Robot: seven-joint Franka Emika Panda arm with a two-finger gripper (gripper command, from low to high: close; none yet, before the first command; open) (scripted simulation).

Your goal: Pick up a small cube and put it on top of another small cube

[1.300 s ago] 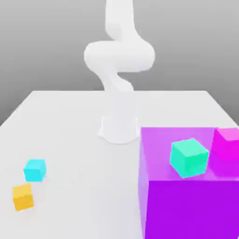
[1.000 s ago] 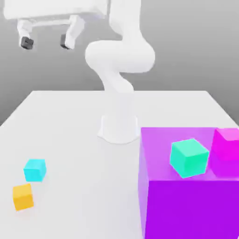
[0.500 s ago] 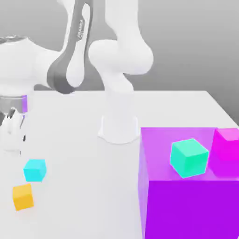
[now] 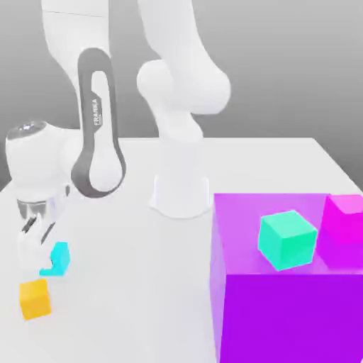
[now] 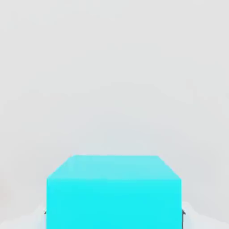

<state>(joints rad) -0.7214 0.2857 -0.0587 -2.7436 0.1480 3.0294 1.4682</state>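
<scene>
A white Franka Panda arm [image 4: 103, 131] reaches down at the exterior view's left, its fingers [image 4: 32, 254] closed on a cyan cube [image 4: 62, 255] low over the pale bench [image 4: 142, 283]. The hand view shows the cyan cube between the fingers, its near face square to the camera, with a dark edge of a fingertip at either side. In the exterior view, the fingers hide part of the cube, leaving its bright side and lower edge in sight.

Just beside it, nearer the exterior camera, an orange cube [image 4: 35, 298] sits on the bench, turned slightly askew and apart from the cyan one. The arm's base [image 4: 181, 195] stands farther back, near the middle of the exterior view.

At the exterior view's right, a large purple block [image 4: 294, 319] rises from the bench, much bigger than any of the cubes. On its flat top rests a green cube [image 4: 286, 241], set at an angle to the block's edges. A magenta cube [image 4: 345, 218] is on the same top, at the exterior view's right of the green one, with a gap between them; the picture's border cuts it off. The cyan cube is not on top of another cube.
</scene>
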